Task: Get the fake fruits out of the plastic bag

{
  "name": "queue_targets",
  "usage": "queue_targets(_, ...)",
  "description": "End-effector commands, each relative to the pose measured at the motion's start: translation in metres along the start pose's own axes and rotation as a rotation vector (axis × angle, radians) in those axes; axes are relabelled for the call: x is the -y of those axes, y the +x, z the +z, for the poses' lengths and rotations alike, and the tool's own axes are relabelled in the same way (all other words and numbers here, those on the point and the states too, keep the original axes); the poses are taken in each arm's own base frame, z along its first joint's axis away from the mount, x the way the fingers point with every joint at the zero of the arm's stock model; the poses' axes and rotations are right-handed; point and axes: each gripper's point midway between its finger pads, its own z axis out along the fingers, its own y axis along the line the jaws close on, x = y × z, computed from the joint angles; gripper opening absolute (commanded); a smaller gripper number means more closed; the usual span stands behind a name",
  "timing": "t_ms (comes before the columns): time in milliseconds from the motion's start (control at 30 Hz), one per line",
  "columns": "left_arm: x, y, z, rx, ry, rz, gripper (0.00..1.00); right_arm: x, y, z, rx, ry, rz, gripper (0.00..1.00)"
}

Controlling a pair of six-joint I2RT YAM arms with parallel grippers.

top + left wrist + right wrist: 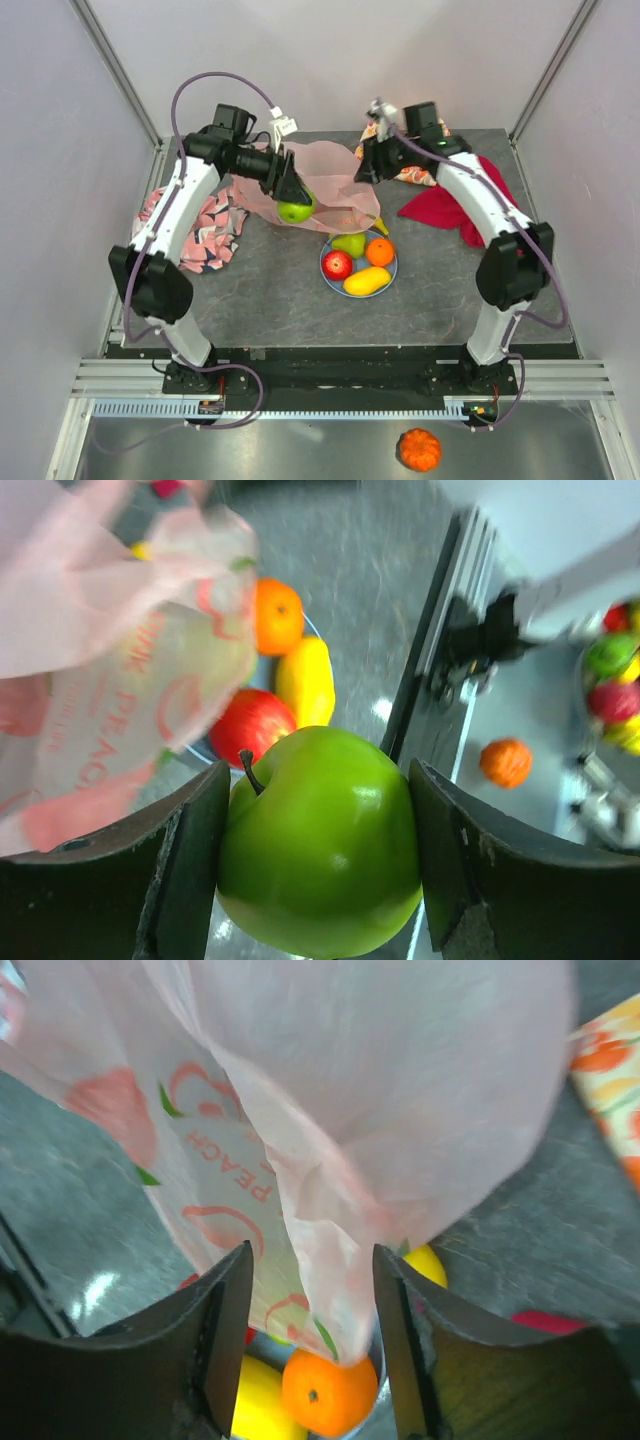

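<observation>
Four fruits on plate: a pear (349, 243), a red apple (338, 265), an orange (380, 251) and a yellow fruit (366, 281) fill the blue plate (326, 274) at the middle of the table (270, 290).
Left gripper (318, 810): clamped on the green apple (320, 850), raised just left of the plate, at the bag's near edge.
Right gripper (312, 1290): jaws apart, with a fold of the bag (380, 1090) hanging loose between them.
Bag: pink, spread at the far middle, between the two grippers.
Banana (380, 226): its yellow tip shows at the bag's near right edge.

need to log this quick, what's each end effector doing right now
left end effector: closed on the green apple
right end effector: open, a fold of the plastic bag hanging between the jaws, not clamped
</observation>
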Motion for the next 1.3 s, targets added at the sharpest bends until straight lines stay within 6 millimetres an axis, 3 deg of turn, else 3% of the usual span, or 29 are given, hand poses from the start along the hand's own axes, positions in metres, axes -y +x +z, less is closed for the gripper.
queue_targets(0,0.043,0.025,0.008,-0.080,-0.055,0.312,0.14,-0.033,-0.085,-0.097,0.305,-0.130,0.008,0.61)
queue_targets(33,0.048,0.030,0.015,-0.101,-0.053,0.345,0.14,-0.029,-0.092,-0.111,0.341,-0.111,0.002,0.62)
queue_targets(67,0.053,0.044,0.030,-0.154,-0.056,0.388,0.14,-0.026,-0.092,-0.115,0.349,-0.090,0.001,0.63)
queue_targets(133,0.048,0.052,0.047,-0.198,-0.089,0.465,0.14,-0.013,-0.087,-0.121,0.353,-0.014,-0.022,0.64)
queue_targets(167,0.054,0.060,0.062,-0.231,-0.077,0.497,0.14,-0.009,-0.084,-0.122,0.353,0.012,-0.028,0.64)
queue_targets(233,0.039,0.064,0.085,-0.274,-0.116,0.544,0.13,0.003,-0.076,-0.124,0.344,0.059,-0.005,0.64)
queue_targets(267,0.041,0.067,0.098,-0.291,-0.108,0.566,0.13,0.008,-0.072,-0.124,0.339,0.074,0.007,0.64)
queue_targets(333,0.028,0.061,0.121,-0.282,-0.144,0.603,0.13,0.013,-0.068,-0.126,0.334,0.093,0.020,0.65)
queue_targets(533,0.032,0.062,0.172,-0.297,-0.131,0.656,0.13,0.026,-0.054,-0.130,0.321,0.146,0.059,0.66)
queue_targets(667,0.017,0.085,0.205,-0.367,-0.154,0.655,0.14,0.027,-0.050,-0.131,0.317,0.148,0.066,0.66)
queue_targets(900,-0.009,0.080,0.220,-0.361,-0.256,0.642,0.23,0.022,-0.044,-0.134,0.315,0.142,0.074,0.66)
queue_targets(1033,-0.007,0.077,0.217,-0.350,-0.268,0.642,0.47,0.021,-0.039,-0.133,0.312,0.136,0.084,0.67)
queue_targets(1067,-0.005,0.074,0.214,-0.343,-0.270,0.644,0.62,0.020,-0.040,-0.133,0.316,0.132,0.084,0.67)
queue_targets(1133,0.000,0.071,0.209,-0.334,-0.267,0.646,0.73,0.022,-0.041,-0.132,0.317,0.130,0.088,0.67)
queue_targets(1233,0.024,0.061,0.198,-0.290,-0.209,0.647,0.76,0.023,-0.044,-0.131,0.321,0.124,0.087,0.68)
queue_targets(1267,0.039,0.049,0.189,-0.252,-0.190,0.661,0.77,0.024,-0.044,-0.129,0.319,0.122,0.089,0.68)
